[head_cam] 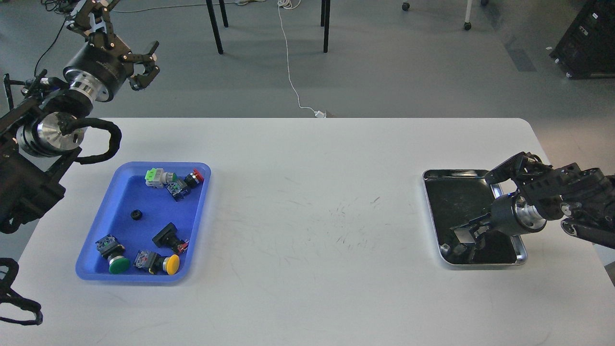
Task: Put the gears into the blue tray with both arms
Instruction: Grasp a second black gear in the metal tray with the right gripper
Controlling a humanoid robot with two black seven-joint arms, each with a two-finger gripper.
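Right tool (463,240) reached down into the steel tray (435,211), its dark fingers too indistinct to tell whether spread or pinching. Far across the white surface (312,216), one gear (136,215) lay in the blue tray (96,240) among push-buttons (166,263). Left tool (144,62) hung raised beyond that tray, fingers spread, holding nothing.

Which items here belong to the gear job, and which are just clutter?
Job: gear, blue tray, left gripper, right gripper.
Lying about: push-button switches, steel tray under the right gripper, white cable on floor.
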